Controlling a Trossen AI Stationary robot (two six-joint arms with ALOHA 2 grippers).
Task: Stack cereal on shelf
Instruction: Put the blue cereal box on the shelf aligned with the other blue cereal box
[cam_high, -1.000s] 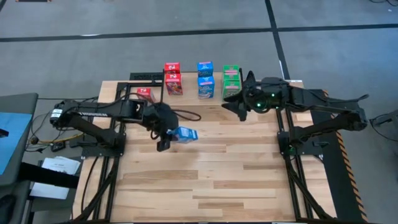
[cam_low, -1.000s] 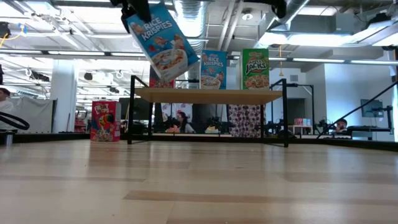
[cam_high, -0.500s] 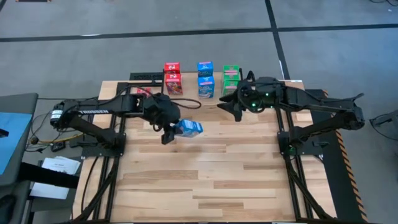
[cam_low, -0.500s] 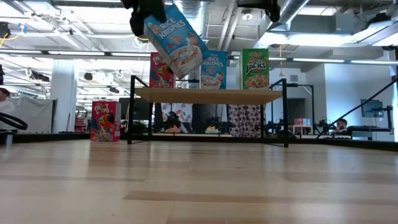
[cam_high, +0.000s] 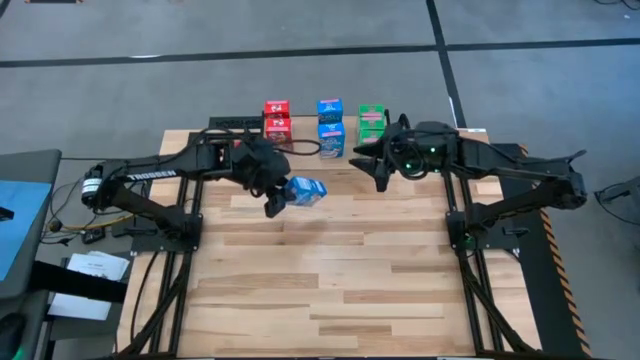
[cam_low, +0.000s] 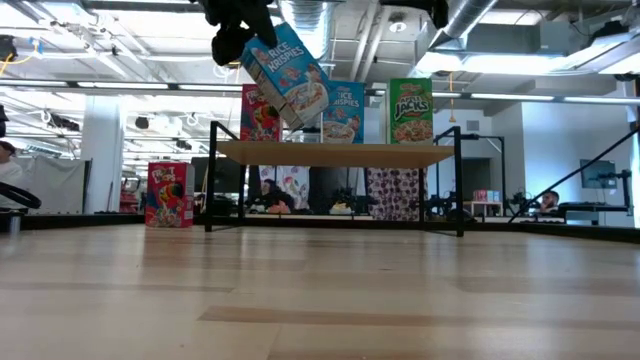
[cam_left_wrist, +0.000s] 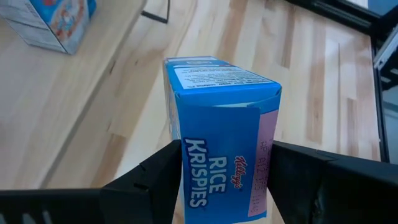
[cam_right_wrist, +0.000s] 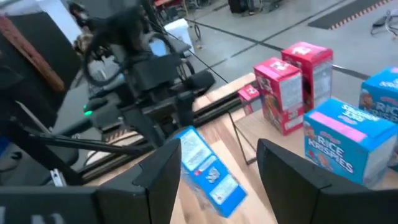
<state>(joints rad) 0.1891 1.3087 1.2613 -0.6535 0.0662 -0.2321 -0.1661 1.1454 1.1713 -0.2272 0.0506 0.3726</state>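
Above the table, just short of the shelf (cam_low: 335, 152), our left gripper (cam_high: 277, 196) is clamped on a tilted blue cereal box (cam_high: 304, 190); light, crushable cardboard, best pinched across flat faces; our right gripper (cam_high: 378, 165) hangs open, empty.

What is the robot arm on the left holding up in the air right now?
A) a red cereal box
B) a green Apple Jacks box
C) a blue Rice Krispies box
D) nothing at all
C. The left gripper is closed on the blue Rice Krispies box, and the low view shows that box tilted in the air in front of the shelf.
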